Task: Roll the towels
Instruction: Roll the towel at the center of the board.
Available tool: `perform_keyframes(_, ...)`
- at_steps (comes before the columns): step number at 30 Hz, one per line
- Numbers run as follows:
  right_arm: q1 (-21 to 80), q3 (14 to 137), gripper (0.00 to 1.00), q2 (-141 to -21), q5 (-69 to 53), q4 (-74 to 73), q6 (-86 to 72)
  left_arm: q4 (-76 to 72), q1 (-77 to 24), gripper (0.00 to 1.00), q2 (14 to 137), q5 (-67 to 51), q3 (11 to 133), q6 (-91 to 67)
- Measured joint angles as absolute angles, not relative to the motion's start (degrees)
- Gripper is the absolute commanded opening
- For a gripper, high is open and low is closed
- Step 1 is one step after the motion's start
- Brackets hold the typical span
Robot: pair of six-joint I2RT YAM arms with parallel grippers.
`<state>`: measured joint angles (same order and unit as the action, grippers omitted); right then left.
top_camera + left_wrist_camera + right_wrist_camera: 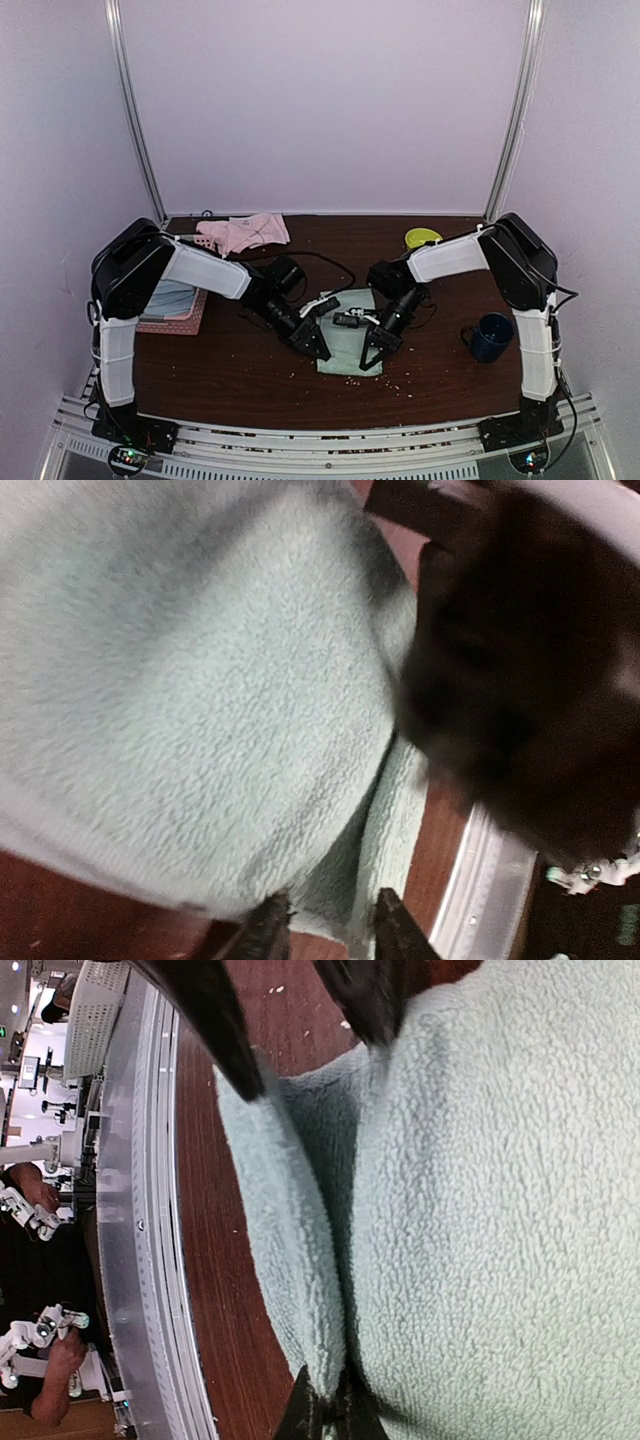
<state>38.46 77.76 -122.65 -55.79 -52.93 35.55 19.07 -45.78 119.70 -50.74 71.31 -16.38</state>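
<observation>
The sage green towel (345, 357) lies on the brown table (240, 380) between both grippers, its near edge folded over itself. My right gripper (371, 358) is shut on that folded edge (300, 1290), pinching it at its fingertips (328, 1415). My left gripper (320, 348) stands at the same edge with its fingers (268, 932) apart. Towel cloth (200, 680) lies loose in the gap between them. The pale pink towel (246, 232) sits crumpled at the back left, away from both arms.
A pink basket (188, 318) holding blue-grey towels stands at the left edge under the left arm. A dark blue mug (490, 335) is at the right, and a yellow-green dish (423, 238) at the back right. The metal front rail (140, 1260) runs close to the towel.
</observation>
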Motion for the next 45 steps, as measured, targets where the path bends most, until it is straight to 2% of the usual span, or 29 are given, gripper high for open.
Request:
perform_keyframes(4, 37.39, 79.37, 0.0, -124.4, -57.08, -55.37, 33.78, 17.52, -45.32, 0.47, 110.69, -40.27, 66.85, -15.2)
perform_keyframes(8, 37.34, 80.27, 0.0, -125.05, -57.14, -56.4, 31.51, 14.17, -46.96, 0.64, 99.39, -26.83, 62.04, -10.07)
perform_keyframes(11, 37.26, 80.68, 0.0, -125.49, -57.34, -56.88, 30.3, 11.66, -53.39, 0.67, 93.38, -15.0, 60.23, -2.46)
perform_keyframes(14, 37.19, 80.84, 0.0, -125.8, -57.78, -57.01, 29.28, 9.34, -61.78, 0.62, 92.73, -6.24, 60.88, 5.28)
perform_keyframes(19, 36.86, 82.26, 0.0, -127.46, -59.16, -58.67, 28.29, 10.02, -69.47, 0.45, 97.03, 0.12, 63.79, 16.6)
perform_keyframes(27, 36.73, 82.91, 0.0, -128.49, -60.45, -59.86, 28.21, 12.99, -69.32, 0.5, 106.39, 2.28, 68.75, 24.21)
perform_keyframes(37, 36.71, 83.0, 0.0, -128.57, -60.53, -60.01, 28.25, 14.9, -69.34, 0.46, 112.12, 2.68, 70.13, 26.96)
perform_keyframes(43, 36.71, 83.05, 0.01, -128.6, -60.64, -60.07, 28.29, 14.94, -69.38, 0.28, 113.93, 2.63, 71.11, 27.05)
perform_keyframes(45, 36.71, 83.29, 0.09, -128.62, -60.58, -60.42, 28.58, 14.98, -69.43, 0.22, 114.45, 2.79, 71.55, 27.09)
